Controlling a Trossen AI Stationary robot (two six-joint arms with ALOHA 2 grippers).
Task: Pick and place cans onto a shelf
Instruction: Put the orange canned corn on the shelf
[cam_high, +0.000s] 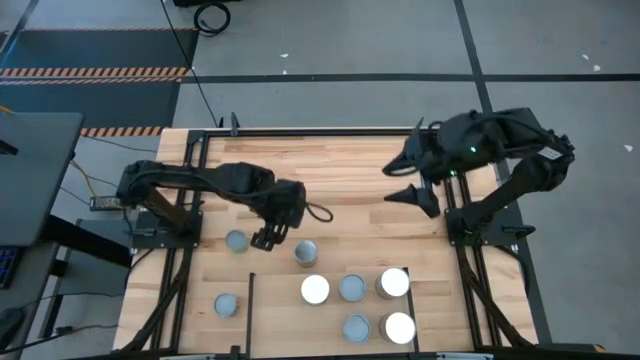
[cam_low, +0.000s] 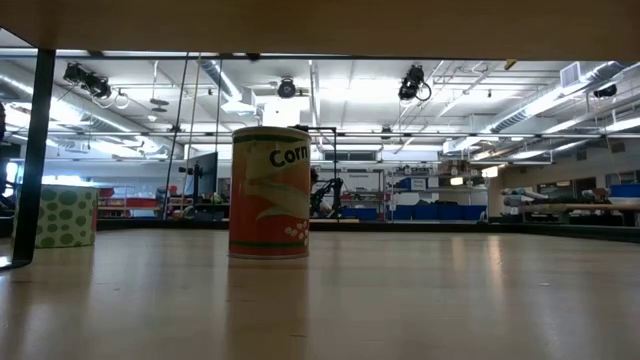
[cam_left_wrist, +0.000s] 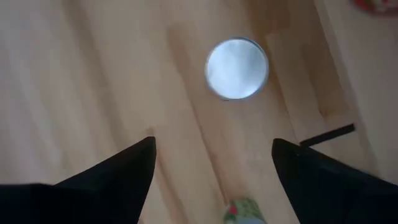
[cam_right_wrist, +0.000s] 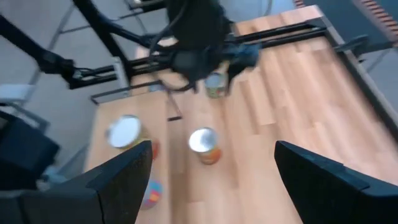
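Note:
Several cans stand upright on their bases. A grey-topped can and an orange-sided can stand on the tabletop, and another can stands near the left front. Several more, some gleaming white, stand on the light-wood shelf at the near middle. My left gripper hovers open between the first two cans, pointing down. Its wrist view shows the open fingers, a round can top beyond them, and part of another can below them. My right gripper is open and empty, raised at the far right.
Black frame rails run along the table's left and right sides. A thin black shelf rail stands left of the shelf cans. The low view shows the orange corn can and a green-dotted can at the left.

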